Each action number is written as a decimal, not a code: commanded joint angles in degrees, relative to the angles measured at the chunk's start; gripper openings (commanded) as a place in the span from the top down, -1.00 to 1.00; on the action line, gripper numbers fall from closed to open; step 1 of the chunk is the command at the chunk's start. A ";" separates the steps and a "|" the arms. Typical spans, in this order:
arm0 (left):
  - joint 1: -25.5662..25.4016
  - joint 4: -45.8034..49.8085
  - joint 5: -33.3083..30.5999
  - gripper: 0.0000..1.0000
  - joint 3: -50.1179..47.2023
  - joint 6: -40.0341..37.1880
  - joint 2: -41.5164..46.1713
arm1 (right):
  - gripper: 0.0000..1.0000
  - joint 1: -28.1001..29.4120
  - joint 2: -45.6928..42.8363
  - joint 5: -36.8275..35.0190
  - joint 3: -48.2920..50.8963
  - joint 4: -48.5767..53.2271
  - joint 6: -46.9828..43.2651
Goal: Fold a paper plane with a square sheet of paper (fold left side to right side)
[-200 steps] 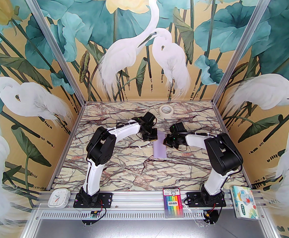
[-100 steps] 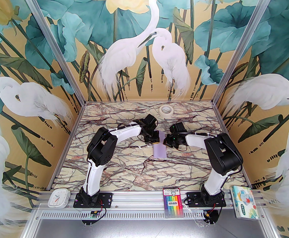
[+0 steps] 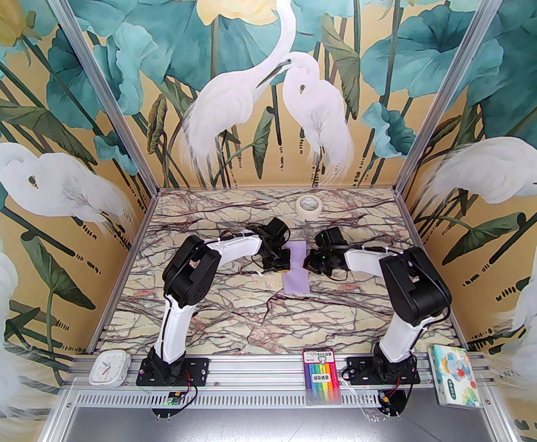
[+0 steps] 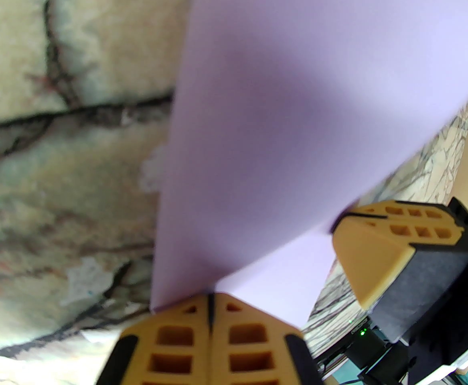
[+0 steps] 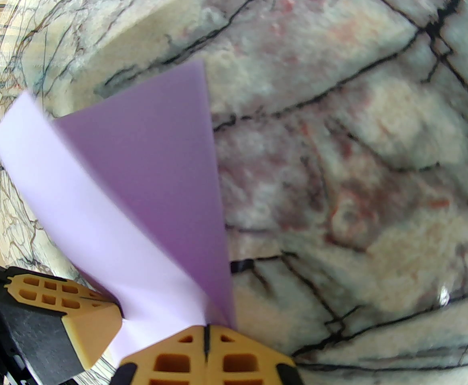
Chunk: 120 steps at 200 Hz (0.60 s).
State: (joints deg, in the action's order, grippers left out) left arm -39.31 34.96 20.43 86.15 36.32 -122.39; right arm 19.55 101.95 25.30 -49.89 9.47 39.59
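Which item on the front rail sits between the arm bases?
The marker pack; the clock lies left of both, the tissue pack right of both.

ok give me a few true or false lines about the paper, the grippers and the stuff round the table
1. The sheet of paper sits between the left gripper and the right gripper. True.
2. The left gripper's jaws stand wide open. False: they are shut on the sheet's edge.
3. The tape roll stands at the far side of the table, apart from the sheet. True.
4. The tissue pack lies on the sheet. False: the tissue pack rests on the front rail, by the right arm's base.
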 commanded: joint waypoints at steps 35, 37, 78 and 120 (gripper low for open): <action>0.62 -0.48 -2.04 1.00 -3.45 -1.03 -1.54 | 1.00 0.42 1.36 -3.69 0.68 3.29 -0.75; 0.63 -0.50 -1.94 1.00 -3.38 -1.06 -1.36 | 1.00 0.47 1.40 -3.72 0.67 3.30 -0.75; 1.49 -2.71 0.43 0.98 -2.73 -0.46 3.28 | 1.00 0.47 1.31 -3.77 0.83 3.33 -0.83; 1.88 -3.71 1.60 0.98 -4.13 -0.28 3.26 | 1.00 0.46 1.32 -3.78 0.69 3.27 -0.79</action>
State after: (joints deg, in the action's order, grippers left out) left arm -37.87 32.27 21.37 83.81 36.34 -120.95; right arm 19.57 101.95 25.28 -49.89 9.47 39.59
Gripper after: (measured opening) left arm 0.028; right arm 0.039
